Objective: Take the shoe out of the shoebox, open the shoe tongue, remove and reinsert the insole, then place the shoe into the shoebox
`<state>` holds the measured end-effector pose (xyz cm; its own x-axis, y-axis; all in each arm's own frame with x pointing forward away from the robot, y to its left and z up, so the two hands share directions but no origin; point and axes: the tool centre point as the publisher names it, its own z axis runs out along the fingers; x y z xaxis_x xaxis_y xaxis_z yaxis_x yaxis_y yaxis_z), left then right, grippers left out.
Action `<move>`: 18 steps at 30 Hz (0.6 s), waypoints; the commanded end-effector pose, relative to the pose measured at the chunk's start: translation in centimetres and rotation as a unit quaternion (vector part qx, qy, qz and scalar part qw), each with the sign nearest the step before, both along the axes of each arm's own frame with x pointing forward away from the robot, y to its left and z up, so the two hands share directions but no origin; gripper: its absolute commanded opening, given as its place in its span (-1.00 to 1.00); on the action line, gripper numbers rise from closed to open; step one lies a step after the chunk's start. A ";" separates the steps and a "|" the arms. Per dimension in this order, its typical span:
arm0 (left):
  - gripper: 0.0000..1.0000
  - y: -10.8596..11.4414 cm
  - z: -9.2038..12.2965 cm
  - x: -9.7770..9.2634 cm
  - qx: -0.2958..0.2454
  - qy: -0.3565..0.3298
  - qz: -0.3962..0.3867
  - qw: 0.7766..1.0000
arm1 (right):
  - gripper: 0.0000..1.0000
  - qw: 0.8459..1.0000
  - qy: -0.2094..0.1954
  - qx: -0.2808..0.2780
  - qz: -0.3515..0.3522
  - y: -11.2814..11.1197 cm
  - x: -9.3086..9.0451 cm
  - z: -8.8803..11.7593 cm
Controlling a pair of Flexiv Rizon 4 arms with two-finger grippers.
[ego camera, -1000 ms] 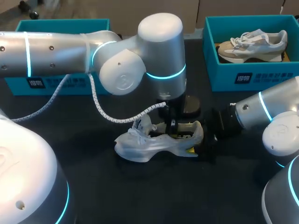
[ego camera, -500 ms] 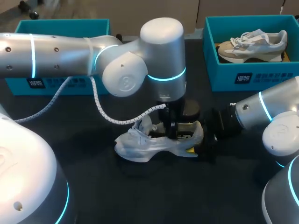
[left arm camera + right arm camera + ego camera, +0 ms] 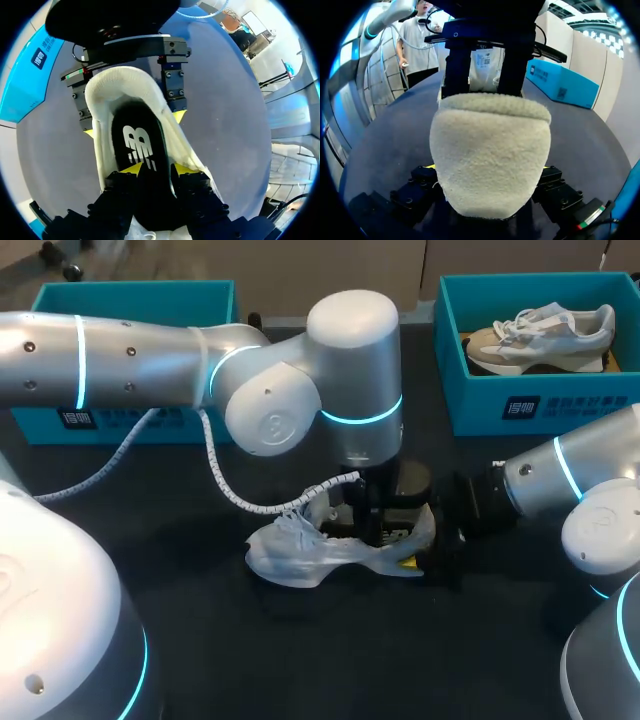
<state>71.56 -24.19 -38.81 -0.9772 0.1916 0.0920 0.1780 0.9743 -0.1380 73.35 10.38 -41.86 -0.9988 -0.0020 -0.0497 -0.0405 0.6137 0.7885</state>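
Observation:
A white shoe (image 3: 300,552) lies on the black table, toe to the left. My left gripper (image 3: 375,523) points straight down into its opening. In the left wrist view the left gripper (image 3: 156,170) is open, its yellow tips apart inside the shoe over the black insole (image 3: 136,142), which lies flat with its white logo showing. My right gripper (image 3: 433,540) holds the heel from the right. In the right wrist view the fuzzy heel (image 3: 490,145) fills the space between the right gripper (image 3: 489,172) fingers, which press it from both sides.
A teal shoebox (image 3: 540,412) at the back right holds a second, beige and white shoe (image 3: 545,335). Another teal shoebox (image 3: 130,292) stands at the back left, behind my left arm. A white coiled cable (image 3: 240,498) hangs from the left arm near the toe.
The left gripper's fingers have spread apart inside the shoe, and the left arm has shifted a little down. The right arm and the heel have stayed put.

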 end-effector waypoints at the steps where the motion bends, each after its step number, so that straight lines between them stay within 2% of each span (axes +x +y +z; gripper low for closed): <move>1: -0.26 -0.1 -0.9 -0.1 -0.003 -0.007 0.000 1.000 | -1.00 1.000 -0.001 -0.001 0.000 0.1 0.1 0.0; 8: -0.18 0.1 -2.4 0.1 -0.002 -0.029 0.001 1.000 | -1.00 1.000 -0.001 -0.001 0.000 0.1 0.1 0.0; 10: -0.04 0.0 -2.8 0.2 -0.001 -0.039 0.002 0.999 | -1.00 1.000 -0.001 -0.001 0.000 0.1 0.1 0.0; 11: -0.03 0.0 -3.1 0.3 0.000 -0.044 0.006 0.999 | -1.00 1.000 -0.001 -0.001 0.000 0.1 0.1 0.0; 18: -0.19 -0.3 -4.2 0.8 0.000 -0.080 0.013 0.997 | -1.00 1.000 -0.001 -0.001 0.000 0.1 0.1 0.0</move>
<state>72.56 -24.04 -40.88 -0.9843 0.1711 -0.0436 0.1751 0.9776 -0.1171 73.39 10.34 -42.05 -0.9988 -0.0013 -0.0492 -0.0396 0.6139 0.7884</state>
